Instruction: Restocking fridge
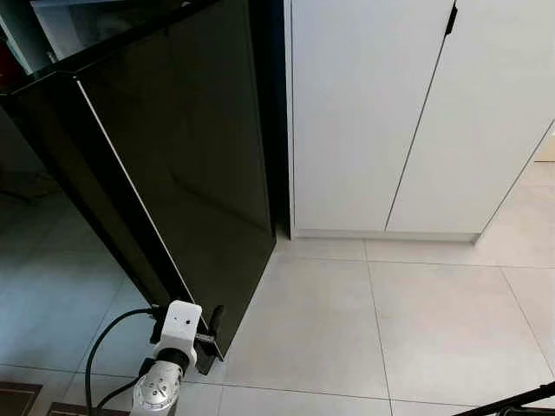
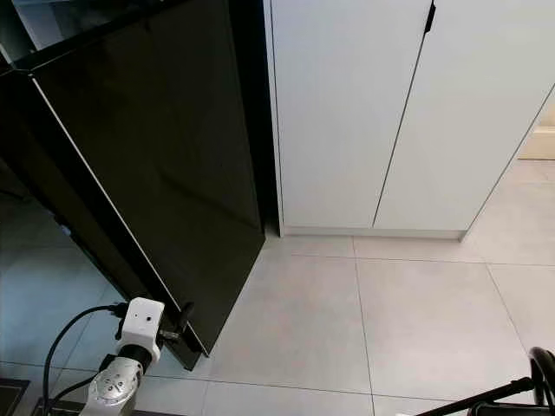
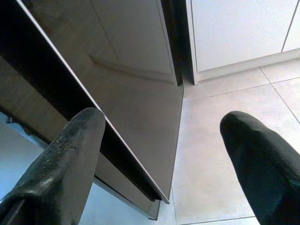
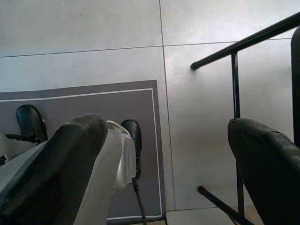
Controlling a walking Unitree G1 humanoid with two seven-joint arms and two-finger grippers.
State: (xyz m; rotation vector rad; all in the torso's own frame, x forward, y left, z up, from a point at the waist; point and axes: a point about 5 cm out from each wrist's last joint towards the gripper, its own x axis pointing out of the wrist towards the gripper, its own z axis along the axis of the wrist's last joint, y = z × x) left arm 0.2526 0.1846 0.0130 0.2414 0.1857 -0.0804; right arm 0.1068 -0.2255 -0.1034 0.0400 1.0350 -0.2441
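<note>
The fridge's glossy black door [image 1: 191,156] stands swung open, its free edge reaching out over the tiled floor. My left gripper [image 1: 211,340] is low at the door's bottom corner and is open. In the left wrist view the door's thin edge [image 3: 136,164] runs between the two fingers of the left gripper [image 3: 164,121], one finger on each side of it; whether they touch it I cannot tell. A bit of the fridge's pale inside [image 1: 61,26] shows at the top left. My right gripper [image 4: 168,124] hangs open over the floor, holding nothing.
White cabinet doors [image 1: 390,113] stand right of the fridge, with pale floor tiles [image 1: 390,321] in front of them. A black metal frame [image 4: 234,47] rises at my lower right. A grey mat [image 4: 93,103] lies under my feet.
</note>
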